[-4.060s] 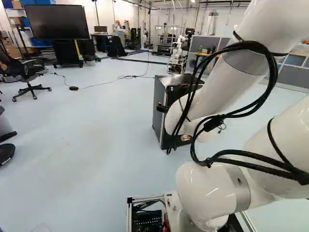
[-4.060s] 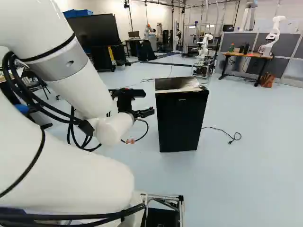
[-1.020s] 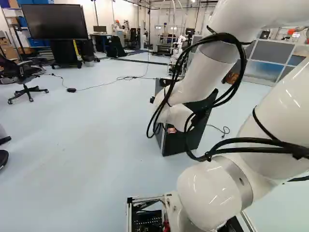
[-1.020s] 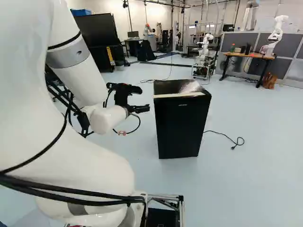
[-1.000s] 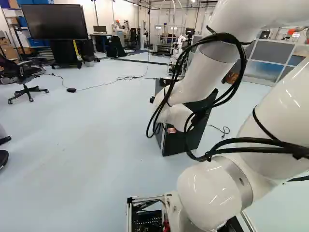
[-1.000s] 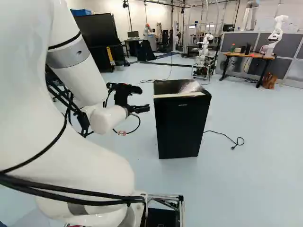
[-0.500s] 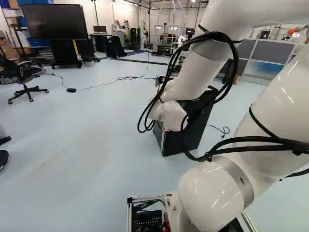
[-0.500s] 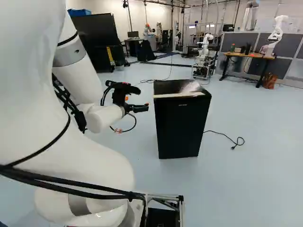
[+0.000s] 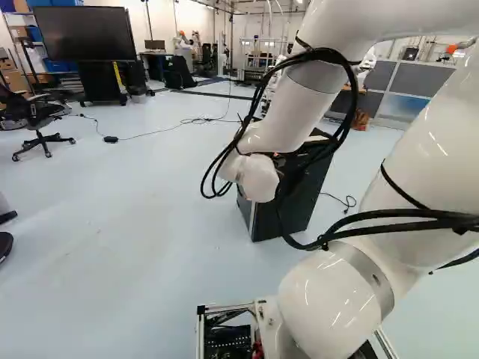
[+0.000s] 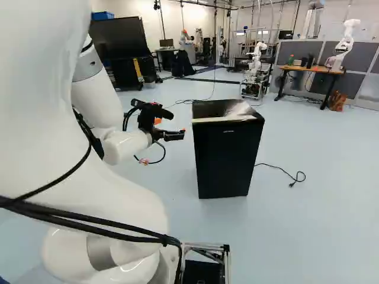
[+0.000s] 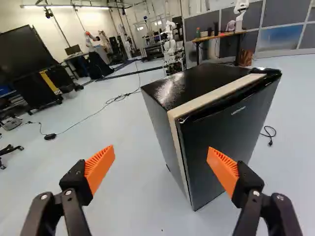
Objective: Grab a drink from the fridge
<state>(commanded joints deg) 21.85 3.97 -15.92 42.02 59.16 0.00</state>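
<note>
The gripper [image 10: 176, 125] is left of the fridge in the right base view, near the height of its upper part and apart from it. In the wrist view the gripper [image 11: 161, 166] stands wide open, nothing between its orange pads [image 11: 100, 167]. Ahead of it stands the small black fridge [image 11: 221, 142], its door closed, a pale strip along the door's edge; one finger overlaps the door's lower part in that view. In the left base view the arm hides much of the fridge [image 9: 299, 198]. No drink is visible.
A power cord [image 10: 283, 170] lies on the floor beside the fridge. A longer cable [image 9: 161, 130] crosses the floor behind. Another robot [image 10: 256, 62] stands beyond the fridge, a desk [image 10: 311, 70] at the back right. An office chair [image 9: 37, 123] stands at the far left.
Over the last second the arm's wrist and gripper have shifted left, slightly away from the fridge. The base views' background holds still over that second; since the oldest frames the base has moved, bringing the fridge nearer.
</note>
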